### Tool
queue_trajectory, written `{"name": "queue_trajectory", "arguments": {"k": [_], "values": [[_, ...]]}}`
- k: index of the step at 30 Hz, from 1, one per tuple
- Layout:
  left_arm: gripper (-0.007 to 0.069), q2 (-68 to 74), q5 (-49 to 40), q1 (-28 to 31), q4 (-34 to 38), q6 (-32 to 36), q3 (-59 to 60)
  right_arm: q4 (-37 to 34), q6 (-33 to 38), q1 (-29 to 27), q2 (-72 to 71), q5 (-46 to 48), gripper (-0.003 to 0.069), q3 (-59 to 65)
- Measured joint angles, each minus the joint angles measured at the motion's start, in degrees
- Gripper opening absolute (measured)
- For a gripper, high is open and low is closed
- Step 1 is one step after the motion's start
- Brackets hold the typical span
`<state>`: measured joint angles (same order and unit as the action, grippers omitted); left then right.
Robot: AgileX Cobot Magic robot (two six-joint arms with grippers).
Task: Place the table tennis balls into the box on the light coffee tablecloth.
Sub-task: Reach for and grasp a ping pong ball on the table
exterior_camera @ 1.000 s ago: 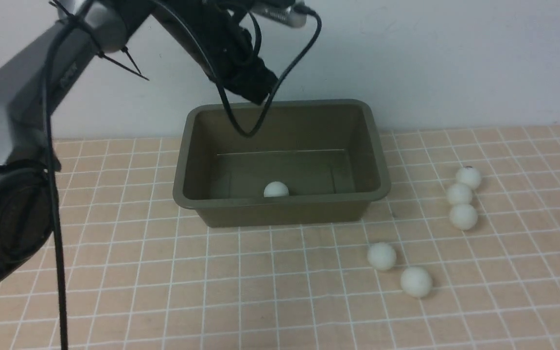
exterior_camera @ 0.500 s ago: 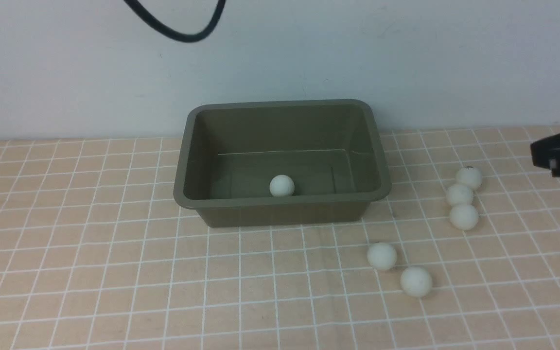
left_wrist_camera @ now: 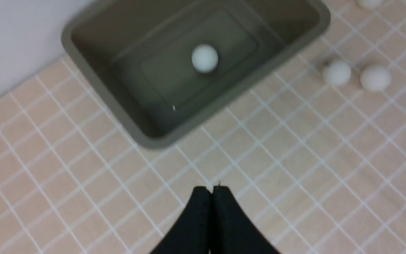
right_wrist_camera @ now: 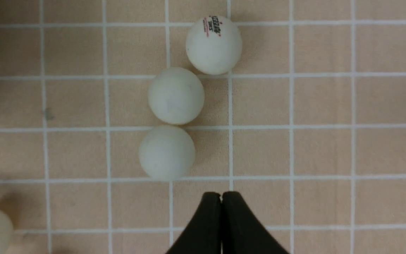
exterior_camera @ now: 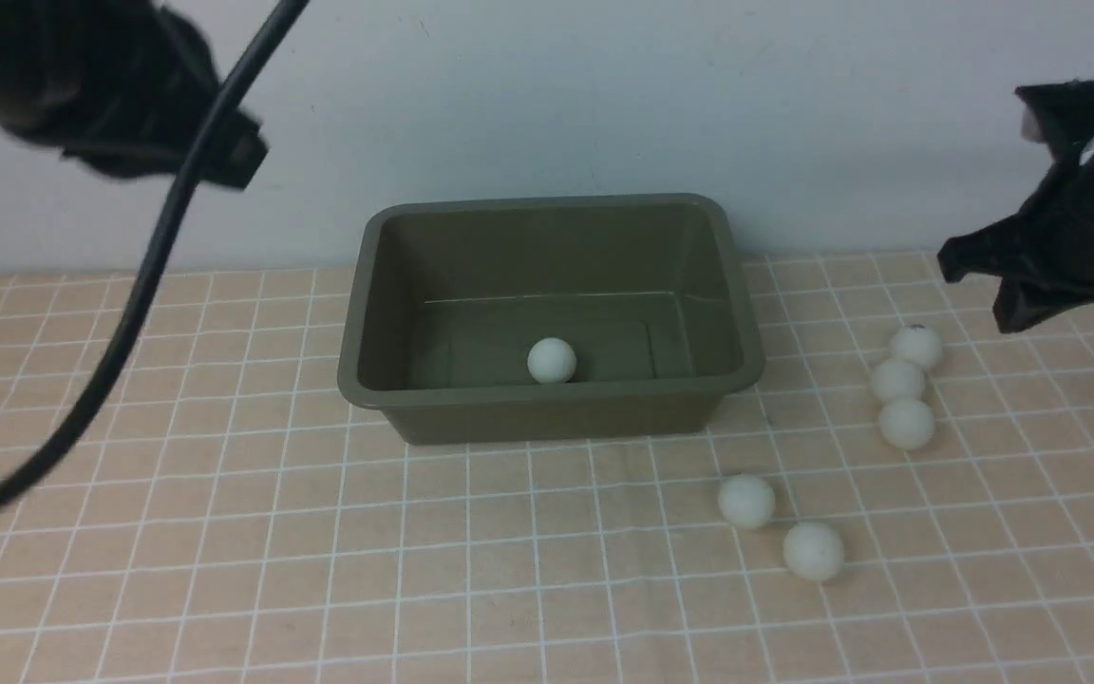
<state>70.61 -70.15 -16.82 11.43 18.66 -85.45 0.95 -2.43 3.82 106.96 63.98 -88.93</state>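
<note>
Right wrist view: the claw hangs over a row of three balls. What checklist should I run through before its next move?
1. Right claw open for a grasp: not ok, shut and empty.
2. Claw lined up with the near ball: not ok, the ball sits off the claw's line.
3. Room around the near ball: not ok, the middle ball seems to touch it.
4. Box upright with space inside: ok, only the lone ball is in it.
5. Left claw away from the box: ok, shut and raised off to the side.
</note>
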Motion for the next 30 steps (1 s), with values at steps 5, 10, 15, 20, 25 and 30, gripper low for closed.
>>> {"name": "queue_trajectory", "arguments": {"k": [5, 10, 15, 20, 25, 30], "values": [[-0.0069, -13.29, 6.46, 0.00, 0.06, -0.06, 14.71, -1.34, 0.51, 0.00, 5.79, -0.47, 0.0024, -7.81], [-0.0069, -20.09, 8.11, 0.00, 0.47, -0.37, 25.05, -2.82, 0.61, 0.00, 7.71, -0.93, 0.0087, -13.05], [-0.0069, -24.34, 8.22, 0.00, 3.31, -0.62, 31.37, -2.82, 0.61, 0.00, 8.66, -0.94, 0.0197, -14.63], [-0.0069, -30.15, 8.37, 0.00, 8.61, 1.77, 35.07, -2.60, -0.03, 0.00, 11.54, -1.46, 0.0367, -15.10], [-0.0069, -35.63, 8.79, 0.00, 9.48, 3.52, 37.34, -2.46, -0.83, 0.00, 14.25, -4.19, 0.0455, -15.10], [-0.0069, -40.51, 9.31, 0.00, 9.48, 3.69, 40.57, -0.51, -2.77, 0.00, 16.25, -5.89, 0.0469, -15.15]]}}
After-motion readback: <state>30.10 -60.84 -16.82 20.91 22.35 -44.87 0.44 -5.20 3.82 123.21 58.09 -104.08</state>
